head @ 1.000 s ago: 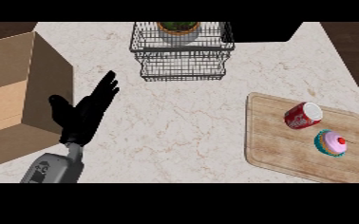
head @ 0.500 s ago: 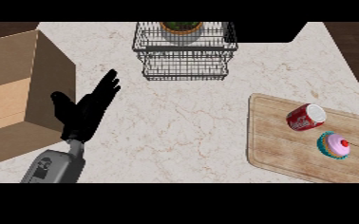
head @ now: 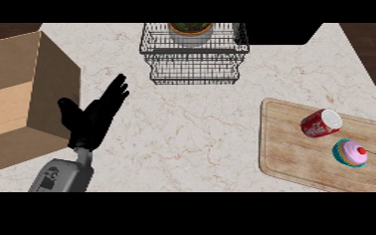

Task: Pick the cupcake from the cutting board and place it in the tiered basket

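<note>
A cupcake (head: 351, 152) with pink frosting, a red cherry and a teal wrapper stands on the wooden cutting board (head: 288, 149) at the right. The black wire tiered basket (head: 195, 59) sits at the top middle of the counter; a bowl (head: 190, 32) rests in its upper tier. My left hand (head: 92, 118) rests open at the lower left, fingers straight and pointing up, far from the cupcake. My right hand shows nowhere in the head view.
A red can (head: 320, 123) stands upright on the board just above the cupcake. An open cardboard box (head: 29, 94) stands at the left edge beside my left hand. A dark object (head: 283, 32) sits at the top right.
The whole scene has slid slightly right and down in the view. The left hand keeps its open pose.
</note>
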Motion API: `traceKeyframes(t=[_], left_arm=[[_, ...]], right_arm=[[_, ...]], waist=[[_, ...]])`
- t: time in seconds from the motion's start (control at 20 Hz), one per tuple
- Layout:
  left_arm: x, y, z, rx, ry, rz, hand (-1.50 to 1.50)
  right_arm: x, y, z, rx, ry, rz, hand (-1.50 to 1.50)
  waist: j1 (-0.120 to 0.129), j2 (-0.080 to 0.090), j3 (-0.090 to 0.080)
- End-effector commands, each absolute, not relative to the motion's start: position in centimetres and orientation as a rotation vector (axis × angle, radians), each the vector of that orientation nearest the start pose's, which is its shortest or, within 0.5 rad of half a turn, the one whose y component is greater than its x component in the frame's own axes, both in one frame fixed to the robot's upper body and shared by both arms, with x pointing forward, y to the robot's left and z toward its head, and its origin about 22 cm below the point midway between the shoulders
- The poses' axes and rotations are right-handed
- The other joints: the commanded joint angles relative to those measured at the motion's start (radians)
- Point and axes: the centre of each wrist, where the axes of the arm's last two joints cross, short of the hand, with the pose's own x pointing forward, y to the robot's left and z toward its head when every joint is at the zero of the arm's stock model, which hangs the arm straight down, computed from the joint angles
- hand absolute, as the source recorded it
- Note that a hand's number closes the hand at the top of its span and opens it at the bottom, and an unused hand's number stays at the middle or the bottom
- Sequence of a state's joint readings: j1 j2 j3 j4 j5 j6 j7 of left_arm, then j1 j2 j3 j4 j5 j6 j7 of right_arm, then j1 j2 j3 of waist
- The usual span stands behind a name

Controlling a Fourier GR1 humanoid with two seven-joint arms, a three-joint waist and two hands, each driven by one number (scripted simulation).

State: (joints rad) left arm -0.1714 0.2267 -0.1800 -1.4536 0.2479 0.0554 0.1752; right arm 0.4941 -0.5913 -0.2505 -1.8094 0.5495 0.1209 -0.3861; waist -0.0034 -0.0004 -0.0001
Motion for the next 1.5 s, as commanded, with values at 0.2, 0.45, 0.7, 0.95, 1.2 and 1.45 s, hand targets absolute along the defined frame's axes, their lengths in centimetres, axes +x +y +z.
traceKeyframes(t=[0.2, 0.45, 0.7, 0.95, 1.2, 1.45], left_arm=[[28.4, 22.8, 3.0, -0.128, -1.396, -0.139, 0.0], [28.7, 23.2, 2.5, -0.095, -1.4, -0.131, 0.0], [28.0, 23.0, 2.7, -0.104, -1.393, -0.141, 0.0], [28.9, 21.5, 1.8, -0.103, -1.406, -0.15, 0.0], [27.7, 21.8, 2.3, -0.097, -1.402, -0.146, 0.0], [28.0, 23.0, 1.8, -0.098, -1.396, -0.138, 0.0]], right_arm=[[12.8, -41.7, 3.6, -0.876, -1.361, 0.986, -1.5], [12.7, -44.0, 1.9, -0.882, -1.376, 0.981, -1.5], [15.3, -43.5, 2.8, -0.866, -1.399, 0.946, -1.5], [14.9, -45.2, 0.3, -0.841, -1.399, 0.928, -1.5], [17.9, -44.3, 0.1, -0.843, -1.389, 0.914, -1.5], [19.0, -44.2, -0.1, -0.836, -1.392, 0.887, -1.5]], waist=[[0.0, 0.0, 0.0], [0.0, 0.0, 0.0], [0.001, 0.0, 0.0], [0.0, 0.001, 0.0], [0.003, 0.0, 0.0], [0.002, 0.0, 0.0]])
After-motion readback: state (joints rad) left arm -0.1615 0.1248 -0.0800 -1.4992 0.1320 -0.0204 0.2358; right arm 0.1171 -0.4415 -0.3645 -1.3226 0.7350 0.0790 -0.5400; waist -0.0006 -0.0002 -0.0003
